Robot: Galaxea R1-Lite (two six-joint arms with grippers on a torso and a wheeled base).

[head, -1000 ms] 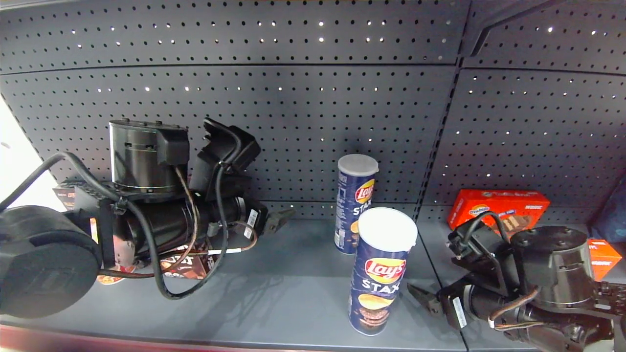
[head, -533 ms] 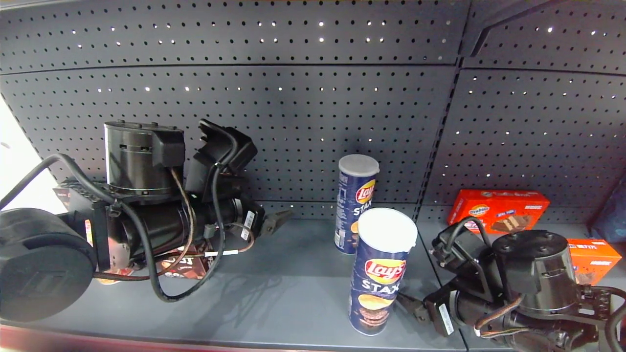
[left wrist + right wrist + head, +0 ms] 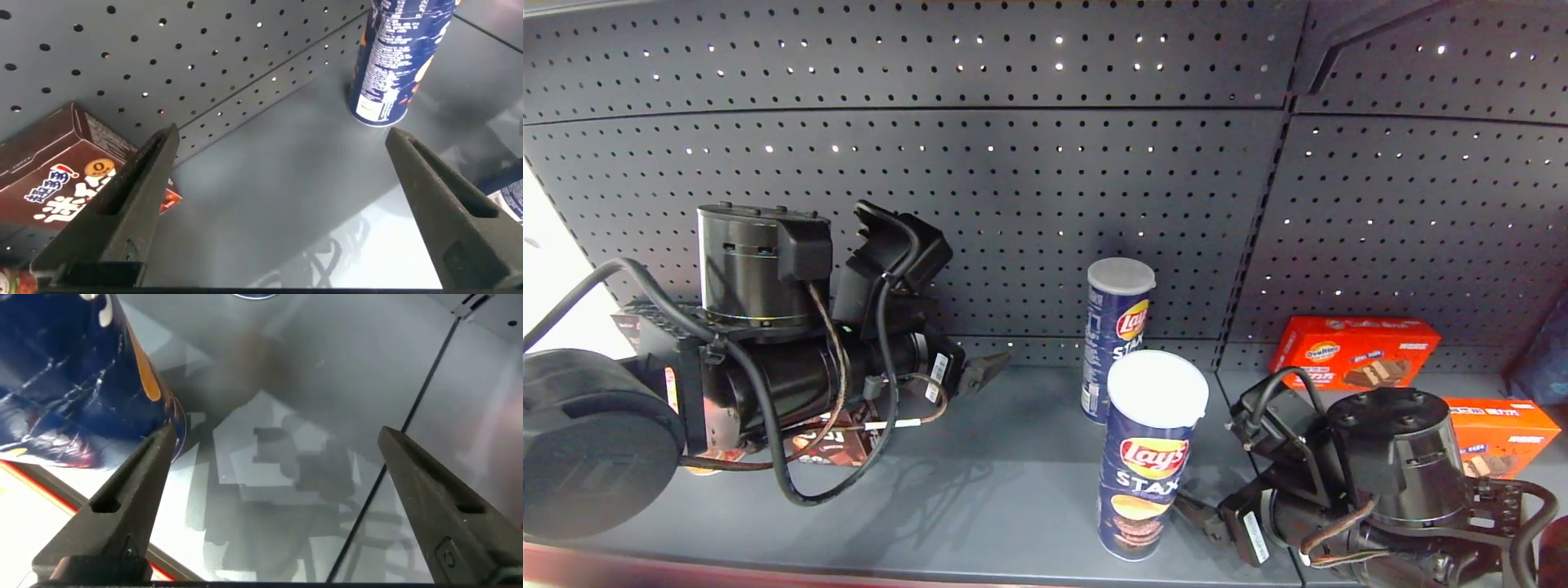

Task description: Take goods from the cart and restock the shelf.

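Dark grey perforated backing (image 3: 1013, 204) rises behind a grey shelf (image 3: 980, 490); on the shelf stand two tall dark-blue chip cans, both upright; the front can (image 3: 1147, 457) has a white lid and sits near the shelf's front edge; the rear can (image 3: 1117, 339) has a pale lid and stands close to the backing, just behind the front one. The right arm lies low over the shelf beside the front can, its right claw (image 3: 1201, 514) pointing at the can's base; its fingers are spread apart, with one tip just beside the can; I cannot tell whether it touches. The left arm lies level over the shelf's left part; the left claw (image 3: 282, 143) is spread wide with nothing in it, aimed toward the rear can and well apart from it. A brown box (image 3: 829, 445) lies under the left arm; two orange boxes (image 3: 1356, 351) (image 3: 1499, 433) sit behind the right arm.
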